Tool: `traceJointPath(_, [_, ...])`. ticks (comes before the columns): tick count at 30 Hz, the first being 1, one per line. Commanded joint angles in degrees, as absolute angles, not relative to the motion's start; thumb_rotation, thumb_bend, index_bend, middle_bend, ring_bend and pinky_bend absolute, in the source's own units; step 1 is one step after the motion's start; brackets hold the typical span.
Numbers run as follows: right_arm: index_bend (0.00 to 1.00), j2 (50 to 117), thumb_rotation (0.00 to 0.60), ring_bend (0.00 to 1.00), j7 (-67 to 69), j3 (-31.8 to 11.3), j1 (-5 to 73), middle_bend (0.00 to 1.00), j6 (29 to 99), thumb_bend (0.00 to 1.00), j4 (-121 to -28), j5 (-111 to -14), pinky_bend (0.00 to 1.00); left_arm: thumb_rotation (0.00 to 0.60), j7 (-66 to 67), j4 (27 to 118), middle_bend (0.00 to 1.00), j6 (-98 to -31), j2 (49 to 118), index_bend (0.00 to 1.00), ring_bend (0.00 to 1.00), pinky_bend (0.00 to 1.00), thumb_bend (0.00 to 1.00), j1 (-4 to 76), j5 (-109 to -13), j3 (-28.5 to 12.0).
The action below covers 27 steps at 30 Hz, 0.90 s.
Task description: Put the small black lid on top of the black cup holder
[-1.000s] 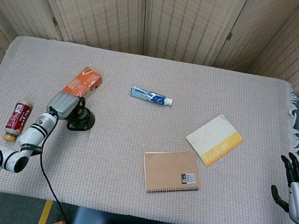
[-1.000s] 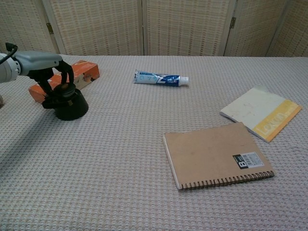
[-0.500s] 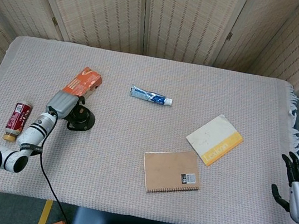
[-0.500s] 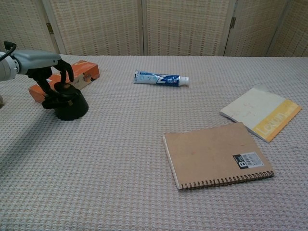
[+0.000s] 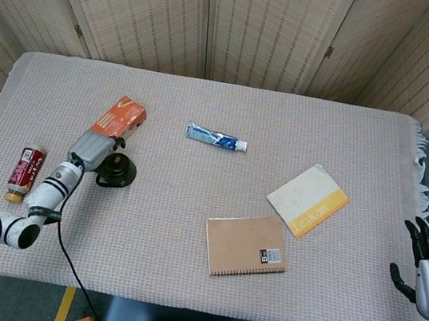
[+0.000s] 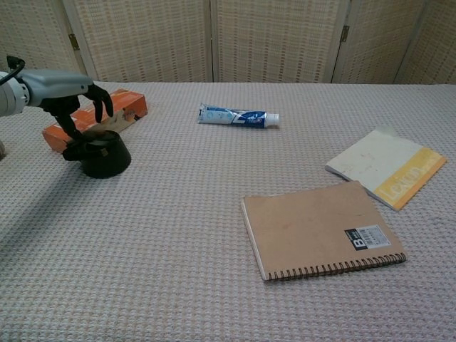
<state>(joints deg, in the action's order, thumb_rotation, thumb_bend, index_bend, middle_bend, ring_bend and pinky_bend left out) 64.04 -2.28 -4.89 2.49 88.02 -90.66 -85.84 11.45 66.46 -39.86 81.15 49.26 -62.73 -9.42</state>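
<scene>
The small black lid (image 6: 99,140) sat on top of the black cup holder (image 6: 105,158), near the orange box (image 6: 122,108) on the left side of the table. It looked light, hard and smooth, best held by its rim. The left hand (image 6: 80,98) hung just above it, fingers spread apart and holding nothing. The right hand (image 5: 427,270) waited off the table, fingers apart and empty too.

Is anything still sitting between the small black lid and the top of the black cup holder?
Nothing visible. The small black lid appears to rest on the black cup holder already, with the left hand just above it.
</scene>
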Motion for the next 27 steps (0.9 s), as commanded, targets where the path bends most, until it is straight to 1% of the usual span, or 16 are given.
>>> traceJointPath(1, [0.09,64.05,0.600,0.22,-2.23,-4.91,2.52,0.10,87.98,0.37,-90.66,-85.84,0.04,0.600,11.91,68.62,0.32,-40.99,79.71,0.28,0.81,0.83,0.21,49.08,-62.04,-10.00])
traceJointPath(11, [0.09,64.14,0.600,0.22,-1.68,-4.83,2.41,0.10,87.95,0.37,-90.17,-85.71,0.04,0.600,11.80,74.09,0.32,-40.95,76.70,0.28,0.81,0.83,0.21,49.06,-59.22,-10.82])
traceJointPath(14, [0.09,64.00,0.600,0.22,-1.59,-4.86,2.32,0.10,88.08,0.37,-90.17,-85.66,0.04,0.600,11.16,74.86,0.32,-43.75,76.61,0.28,0.81,0.83,0.21,48.32,-59.29,-11.60])
traceJointPath(16, [0.09,63.80,0.600,0.22,-1.59,-4.90,2.23,0.10,88.24,0.37,-90.22,-85.64,0.04,0.600,9.76,75.64,0.32,-47.00,76.46,0.28,0.79,0.83,0.21,47.15,-59.77,-12.51])
traceJointPath(18, [0.09,63.48,0.600,0.22,-1.53,-4.91,2.13,0.10,88.31,0.37,-90.32,-85.56,0.04,0.600,8.63,76.37,0.32,-50.95,76.21,0.29,0.71,0.82,0.21,45.59,-60.49,-13.25])
traceJointPath(19, [0.09,63.31,0.600,0.22,-1.46,-4.92,2.10,0.10,88.30,0.37,-90.34,-85.51,0.04,0.600,8.33,76.84,0.32,-52.58,75.99,0.29,0.67,0.79,0.21,44.84,-60.65,-13.46])
traceJointPath(20, [0.09,63.04,0.600,0.22,-1.23,-4.92,2.07,0.10,88.22,0.37,-90.38,-85.43,0.04,0.600,8.06,77.71,0.32,-54.53,75.50,0.30,0.62,0.75,0.21,43.76,-60.67,-13.64])
traceJointPath(21, [0.09,62.77,0.600,0.22,-0.86,-4.89,2.06,0.10,88.09,0.37,-90.44,-85.39,0.04,0.600,7.93,78.56,0.32,-55.82,75.02,0.30,0.55,0.70,0.21,42.89,-60.50,-13.72])
traceJointPath(23, [0.09,62.07,0.600,0.22,0.45,-4.74,2.09,0.10,87.59,0.37,-90.56,-85.37,0.04,0.600,8.13,80.49,0.32,-58.49,73.97,0.30,0.45,0.60,0.21,41.05,-60.18,-13.66])
traceJointPath(25, [0.09,61.34,0.600,0.19,2.37,-4.68,2.21,0.10,87.15,0.37,-90.40,-85.53,0.04,0.600,8.99,82.27,0.32,-62.36,73.18,0.30,0.39,0.51,0.21,38.65,-60.49,-13.10])
traceJointPath(27, [0.09,60.63,0.600,0.14,4.44,-4.36,2.47,0.09,86.35,0.37,-90.00,-85.96,0.04,0.600,10.27,83.94,0.32,-66.33,72.45,0.30,0.36,0.45,0.21,36.06,-61.25,-12.06])
